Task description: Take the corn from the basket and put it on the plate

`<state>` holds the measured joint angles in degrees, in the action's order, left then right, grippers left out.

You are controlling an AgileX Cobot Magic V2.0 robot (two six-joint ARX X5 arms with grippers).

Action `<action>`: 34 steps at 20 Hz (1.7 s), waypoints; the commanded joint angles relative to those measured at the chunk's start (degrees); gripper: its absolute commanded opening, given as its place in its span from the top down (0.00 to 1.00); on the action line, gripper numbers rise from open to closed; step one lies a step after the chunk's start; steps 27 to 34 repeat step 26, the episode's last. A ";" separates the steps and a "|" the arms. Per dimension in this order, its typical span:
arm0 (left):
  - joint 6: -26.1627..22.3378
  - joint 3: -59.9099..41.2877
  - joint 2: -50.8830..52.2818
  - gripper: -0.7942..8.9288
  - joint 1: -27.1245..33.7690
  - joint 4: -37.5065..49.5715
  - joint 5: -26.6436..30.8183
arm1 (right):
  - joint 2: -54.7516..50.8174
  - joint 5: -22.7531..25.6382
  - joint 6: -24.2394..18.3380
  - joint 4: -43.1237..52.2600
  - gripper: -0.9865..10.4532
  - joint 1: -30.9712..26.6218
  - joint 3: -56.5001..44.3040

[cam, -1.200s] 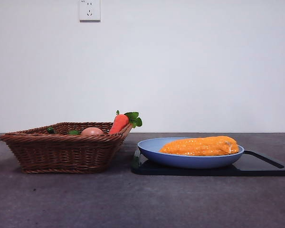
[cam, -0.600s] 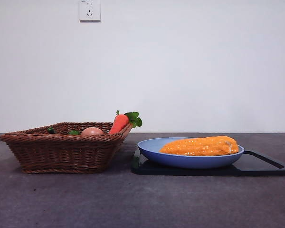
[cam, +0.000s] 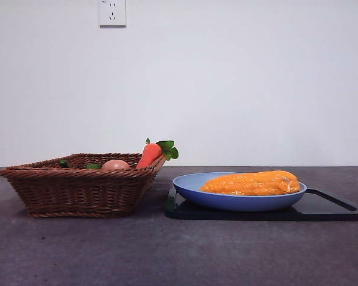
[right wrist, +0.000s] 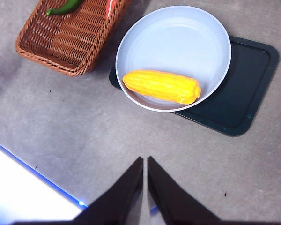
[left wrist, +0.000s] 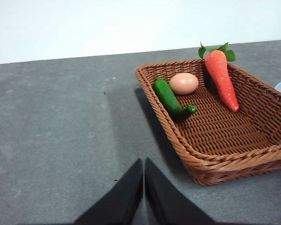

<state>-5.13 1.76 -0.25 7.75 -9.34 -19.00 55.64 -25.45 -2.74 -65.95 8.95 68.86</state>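
The long yellow-orange corn (cam: 252,183) (right wrist: 161,86) lies on its side in the light-blue plate (cam: 191,189) (right wrist: 178,37), near the plate's rim. The brown wicker basket (cam: 77,193) (left wrist: 234,136) (right wrist: 61,42) stands beside the plate and holds no corn. My right gripper (right wrist: 144,161) hangs shut high above the table, away from the plate, with nothing in it. My left gripper (left wrist: 144,163) is shut and empty over bare table beside the basket. Neither arm shows in the front view.
The plate rests on a flat black tray (cam: 328,208) (right wrist: 243,89). In the basket lie an orange carrot (cam: 149,155) (left wrist: 222,77), a peach-coloured egg (cam: 115,165) (left wrist: 183,83) and a green pepper (left wrist: 171,98). A table edge with a bright strip (right wrist: 18,183) shows in the right wrist view.
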 commanded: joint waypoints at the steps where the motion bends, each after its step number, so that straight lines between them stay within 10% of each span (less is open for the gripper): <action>1: 0.26 -1.60 0.09 0.91 0.17 0.07 -0.02 | 0.44 -0.02 0.39 0.35 0.91 0.20 0.98; 15: 0.26 -1.60 0.09 0.91 0.17 0.09 -0.04 | -0.35 0.46 -2.29 2.56 0.91 -0.24 0.94; 26: 0.28 -1.60 0.09 0.91 0.17 0.11 -0.04 | -27.12 1.57 -5.49 50.90 0.91 -15.21 -27.76; 34: 0.28 -1.60 0.09 0.91 0.17 0.11 -0.04 | -27.12 1.57 -5.49 50.90 0.91 -15.21 -27.76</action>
